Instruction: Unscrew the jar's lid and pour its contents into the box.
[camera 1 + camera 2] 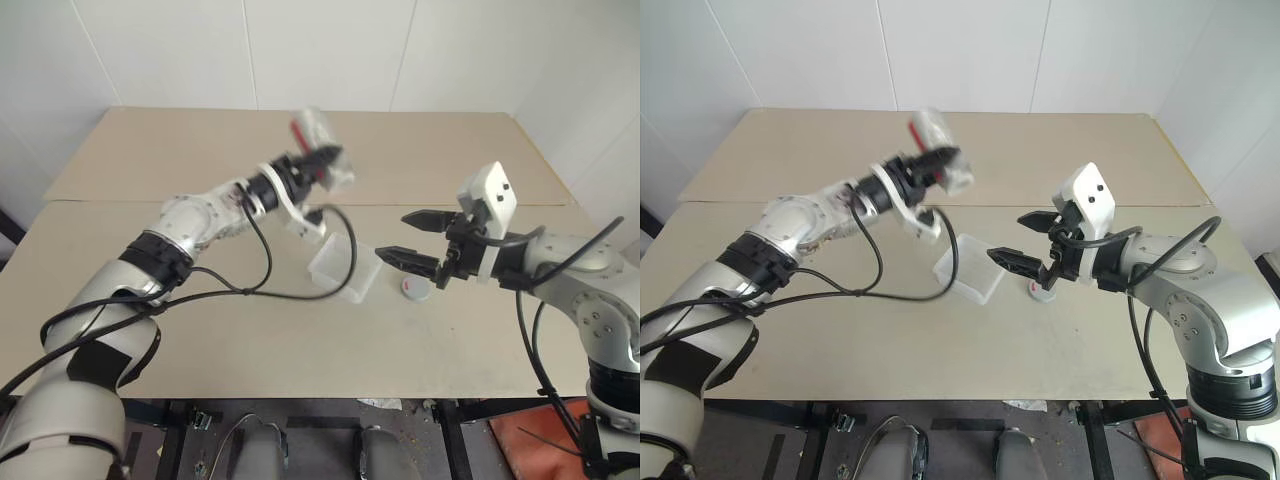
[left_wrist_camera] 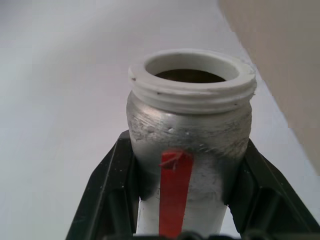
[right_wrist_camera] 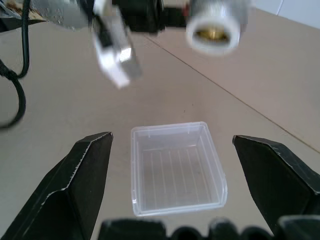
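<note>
While the left gripper [image 2: 182, 210] clamped the uncapped jar [image 1: 318, 150] aloft above the table [image 1: 180, 150], the right gripper [image 1: 412, 240] stood wide open, empty, beside the box [image 3: 175, 167], the lid [image 1: 415, 288] lying below it.

The two head views look forward and down over the table [image 1: 200, 340] from above — sharing both arms and the box [image 1: 336, 262]. The left wrist view sits very close behind the jar [image 2: 187, 145], facing its open mouth. The right wrist view looks down across the box toward the jar.
</note>
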{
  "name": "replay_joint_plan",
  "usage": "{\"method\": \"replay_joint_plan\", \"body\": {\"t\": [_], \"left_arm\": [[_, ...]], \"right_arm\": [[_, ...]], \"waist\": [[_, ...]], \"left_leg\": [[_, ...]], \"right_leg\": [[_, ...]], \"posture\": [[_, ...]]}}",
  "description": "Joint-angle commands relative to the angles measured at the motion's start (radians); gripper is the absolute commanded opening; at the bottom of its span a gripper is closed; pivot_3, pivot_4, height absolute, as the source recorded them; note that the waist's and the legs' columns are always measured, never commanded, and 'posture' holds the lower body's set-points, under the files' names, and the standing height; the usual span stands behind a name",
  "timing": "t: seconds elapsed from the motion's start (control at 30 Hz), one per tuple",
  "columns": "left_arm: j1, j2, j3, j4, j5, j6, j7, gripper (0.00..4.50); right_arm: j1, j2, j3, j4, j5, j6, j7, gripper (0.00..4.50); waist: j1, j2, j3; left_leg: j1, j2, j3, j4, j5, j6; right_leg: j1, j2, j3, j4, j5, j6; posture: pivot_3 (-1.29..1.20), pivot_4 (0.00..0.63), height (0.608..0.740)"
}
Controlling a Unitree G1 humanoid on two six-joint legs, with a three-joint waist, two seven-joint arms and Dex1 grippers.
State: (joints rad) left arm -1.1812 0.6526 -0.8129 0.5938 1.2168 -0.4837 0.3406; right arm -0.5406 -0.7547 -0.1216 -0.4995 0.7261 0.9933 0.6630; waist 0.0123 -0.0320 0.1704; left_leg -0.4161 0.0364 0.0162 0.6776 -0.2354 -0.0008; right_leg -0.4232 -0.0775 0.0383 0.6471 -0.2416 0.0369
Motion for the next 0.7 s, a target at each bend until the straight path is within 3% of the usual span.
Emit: {"method": "replay_joint_plan", "body": {"t": [0.03, 0.47, 0.7], "left_arm": [[-0.028, -0.011, -0.075, -0.014, 0.158, 0.013, 0.087, 1.93], [-0.063, -0.083, -0.132, 0.039, 0.344, 0.139, 0.199, 1.93], [0.021, -0.102, 0.056, 0.017, 0.078, 0.131, 0.099, 1.93]], "right_arm": [[-0.024, -0.019, -0.008, -0.013, -0.013, -0.032, 0.004, 4.45], [0.004, -0.015, -0.045, -0.067, 0.021, -0.015, -0.036, 4.45], [0.011, -0.013, -0.036, -0.07, 0.013, -0.029, -0.032, 4.45]], "waist": [[0.0, 0.0, 0.0], [-0.001, 0.0, 0.0], [-0.003, 0.0, 0.0]], "left_leg": [[-0.001, 0.0, 0.0, 0.0, 0.0, 0.0], [-0.002, 0.0, 0.0, 0.001, 0.0, 0.0], [-0.002, 0.0, -0.001, 0.001, 0.0, 0.0]], "right_leg": [[-0.001, 0.0, 0.0, 0.0, 0.0, 0.0], [-0.002, 0.0, 0.0, 0.001, 0.0, 0.0], [-0.002, 0.0, 0.0, 0.001, 0.0, 0.0]], "posture": [[0.0, 0.15, 0.74], [0.0, 0.15, 0.74], [0.0, 0.15, 0.74]]}}
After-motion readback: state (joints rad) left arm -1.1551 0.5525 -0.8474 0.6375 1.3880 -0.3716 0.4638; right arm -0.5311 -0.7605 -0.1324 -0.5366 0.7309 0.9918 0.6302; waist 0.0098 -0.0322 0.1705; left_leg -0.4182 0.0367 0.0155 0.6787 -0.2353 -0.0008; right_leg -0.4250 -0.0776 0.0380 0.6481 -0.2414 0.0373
